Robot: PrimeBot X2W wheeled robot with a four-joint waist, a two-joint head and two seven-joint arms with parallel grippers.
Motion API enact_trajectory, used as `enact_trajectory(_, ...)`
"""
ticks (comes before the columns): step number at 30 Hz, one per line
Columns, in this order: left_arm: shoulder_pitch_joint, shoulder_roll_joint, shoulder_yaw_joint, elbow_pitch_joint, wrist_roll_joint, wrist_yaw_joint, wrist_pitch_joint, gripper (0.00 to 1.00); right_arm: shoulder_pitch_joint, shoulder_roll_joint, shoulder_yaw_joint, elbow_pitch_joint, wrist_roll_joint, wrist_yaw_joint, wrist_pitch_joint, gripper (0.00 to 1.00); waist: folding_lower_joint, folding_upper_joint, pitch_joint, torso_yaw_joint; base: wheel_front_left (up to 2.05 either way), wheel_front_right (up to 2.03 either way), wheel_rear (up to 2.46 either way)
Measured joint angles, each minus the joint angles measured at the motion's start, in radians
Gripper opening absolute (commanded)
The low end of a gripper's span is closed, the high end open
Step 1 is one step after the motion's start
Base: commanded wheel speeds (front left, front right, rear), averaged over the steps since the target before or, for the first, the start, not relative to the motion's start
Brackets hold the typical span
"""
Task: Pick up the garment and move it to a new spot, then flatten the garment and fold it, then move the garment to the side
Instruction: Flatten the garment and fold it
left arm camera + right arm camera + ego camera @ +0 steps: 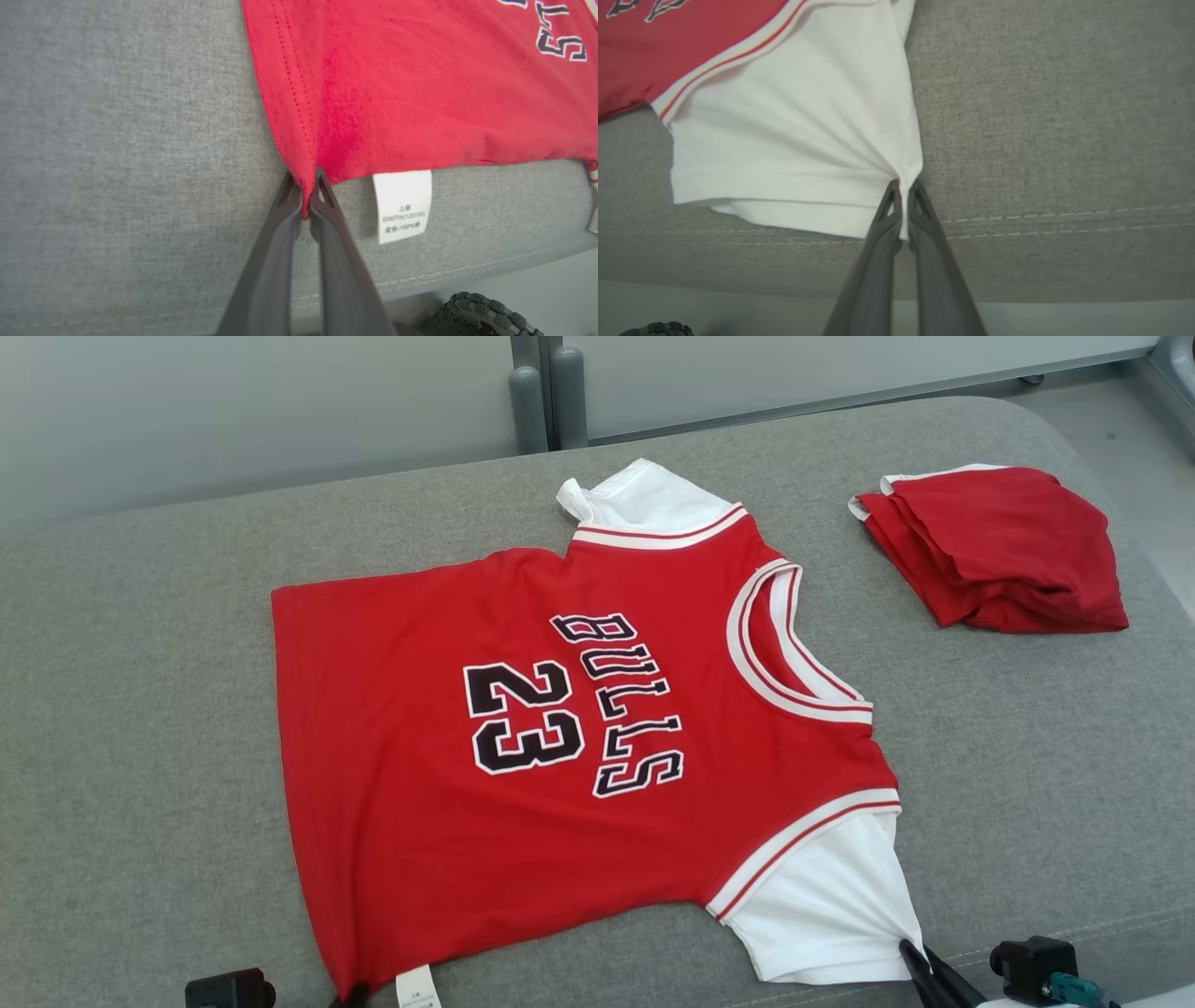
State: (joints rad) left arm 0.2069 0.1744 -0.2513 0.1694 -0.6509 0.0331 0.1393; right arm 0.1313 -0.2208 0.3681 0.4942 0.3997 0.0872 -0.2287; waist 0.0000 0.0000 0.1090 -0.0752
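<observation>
Red knit with white sleeves: the garment (523, 728) lies spread flat, number side up, on the grey cushion (140, 756), roughly centred and reaching down to the cushion's near edge. A second, folded red pile (1008, 551) sits well apart at the far right.

Orientation. We read the long axis as running across the robot's front: hem toward its left, neckline (794, 644) toward its right. One side seam is the near edge; the far sleeve (644, 495) points away from us.

Left gripper (306, 186): fingers pressed together, pinching the near hem corner (306, 205), with red cloth bunched between the tips. The white care label (402, 205) hangs free just beside it, not caught in the pinch.

Right gripper (903, 191): likewise closed, gripping the outer corner of the near sleeve (794, 140). Creases in the white cloth fan out from the pinch.

Key relation. Both grips sit on the same near edge, one at each end of the long axis, and the whole body of the garment lies beyond the fingertips, away from the robot. Neither arm is nearer; each has its own end.

Judgement. The spread looks done and the fold looks to be the step in hand. With this hold, we expect the near edge must travel up and away, across the long axis, both arms keeping level so the fold line stays straight. Risk: the sleeve hold is thin and could slip.
</observation>
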Motion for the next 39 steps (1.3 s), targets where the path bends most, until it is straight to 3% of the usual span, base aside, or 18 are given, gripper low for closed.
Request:
enact_trajectory(8, 0.04, 0.008, -0.006, -0.092, -0.089, -0.044, 0.092, 0.0, 0.017, -0.029, -0.011, 0.001, 0.036, 0.015, -0.001, 0.0, 0.0, 0.0, 0.009, 0.017, 0.0, 0.0, 0.0)
enact_trajectory(15, 0.105, 0.091, 0.061, -0.151, -0.136, -0.051, 0.147, 0.0, 0.078, -0.044, -0.016, 0.001, 0.084, 0.027, 0.004, 0.0, 0.0, 0.0, 0.017, 0.031, 0.0, 0.0, 0.0)
enact_trajectory(21, 0.153, 0.121, 0.103, -0.215, -0.183, -0.05, 0.188, 0.0, 0.156, -0.06, 0.02, -0.014, 0.112, 0.037, 0.058, 0.0, 0.0, 0.0, 0.023, 0.031, 0.0, 0.0, 0.0)
enact_trajectory(39, 0.192, 0.192, 0.152, -0.477, -0.271, -0.049, 0.301, 0.0, 0.116, -0.202, 0.019, -0.4, 0.284, 0.037, 0.189, 0.0, 0.0, 0.0, 0.047, -0.019, 0.0, 0.0, 0.0)
